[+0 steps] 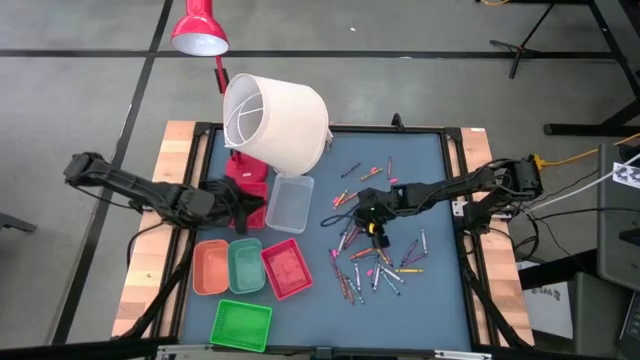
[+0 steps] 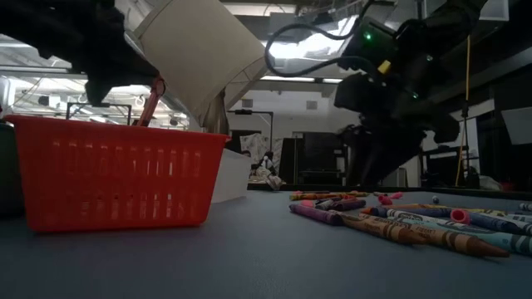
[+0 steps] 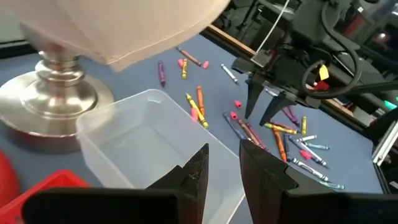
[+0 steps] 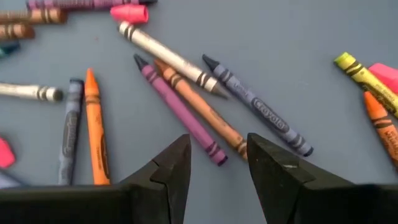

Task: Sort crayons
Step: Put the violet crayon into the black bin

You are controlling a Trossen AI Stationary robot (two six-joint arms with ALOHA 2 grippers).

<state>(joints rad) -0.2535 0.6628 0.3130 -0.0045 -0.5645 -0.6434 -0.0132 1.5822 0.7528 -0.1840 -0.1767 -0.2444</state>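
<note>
Many crayons (image 1: 375, 255) in mixed colours lie loose on the blue mat, right of centre. My right gripper (image 4: 217, 165) hangs open just above them, pointing steeply down. A purple crayon (image 4: 180, 112) and an orange-brown crayon (image 4: 199, 106) lie flat in front of its fingertips, untouched. The left wrist view also shows my right gripper (image 3: 264, 109) open over the pile. My left gripper (image 3: 224, 168) is open with nothing between its fingers, held over a red tray beside the clear tray (image 3: 143, 143), left of the crayons.
An orange tray (image 1: 210, 267), a teal tray (image 1: 246, 265) and a red tray (image 1: 286, 268) sit in a row at the front left, with a green tray (image 1: 241, 325) nearer still. A tilted white lampshade (image 1: 275, 120) overhangs the back left. Pink stubs (image 4: 129, 12) lie among the crayons.
</note>
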